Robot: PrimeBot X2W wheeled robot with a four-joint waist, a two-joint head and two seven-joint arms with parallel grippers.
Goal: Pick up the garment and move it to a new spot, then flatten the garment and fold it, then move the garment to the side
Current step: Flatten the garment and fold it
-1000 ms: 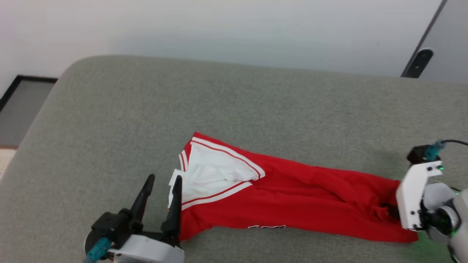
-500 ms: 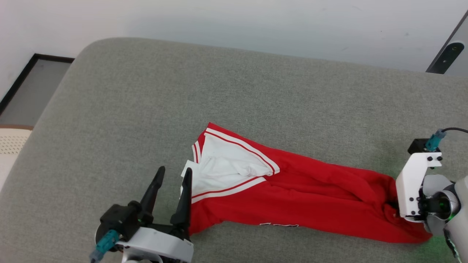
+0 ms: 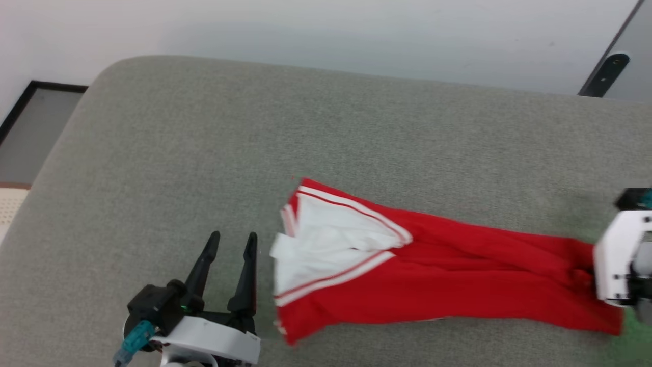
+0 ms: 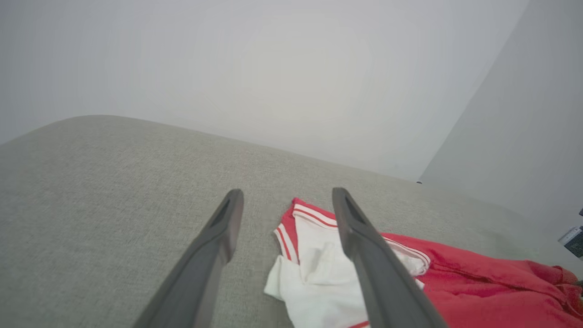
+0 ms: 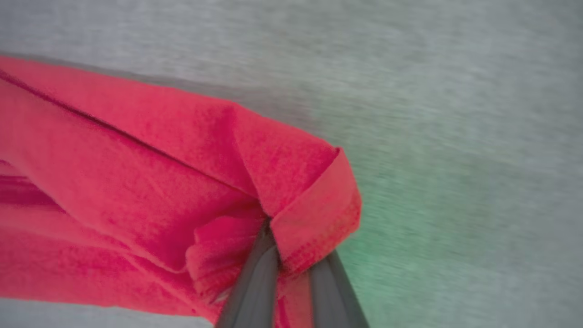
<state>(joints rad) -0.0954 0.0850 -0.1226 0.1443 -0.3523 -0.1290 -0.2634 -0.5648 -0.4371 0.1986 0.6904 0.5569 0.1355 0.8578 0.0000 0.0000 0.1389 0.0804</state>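
Observation:
The garment point(image 3: 433, 280) is a red shirt with a white sleeve and red-white trim, stretched out left to right on the grey cushion point(image 3: 305, 127). My right gripper point(image 5: 291, 269) is shut on the garment's red hem point(image 5: 314, 218) at its right end, and the cloth bunches around the fingers. In the head view the right gripper's white housing point(image 3: 619, 265) stands at the garment's right end. My left gripper point(image 3: 232, 242) stands open just left of the white sleeve point(image 3: 326, 250), not touching it. The left wrist view shows its two fingers point(image 4: 218, 241) apart, with the sleeve point(image 4: 314, 273) beyond them.
The cushion's rounded far edge meets a pale wall point(image 3: 331, 30). A dark-framed panel point(image 3: 30, 127) sits low at the far left beyond the cushion's corner. A dark strip point(image 3: 606, 71) leans at the upper right. Bare cushion extends behind and left of the garment.
My right gripper has shut on the garment's right hem and pulled it right, so the sleeve end has slid away from my left gripper. The head camera has also shifted.

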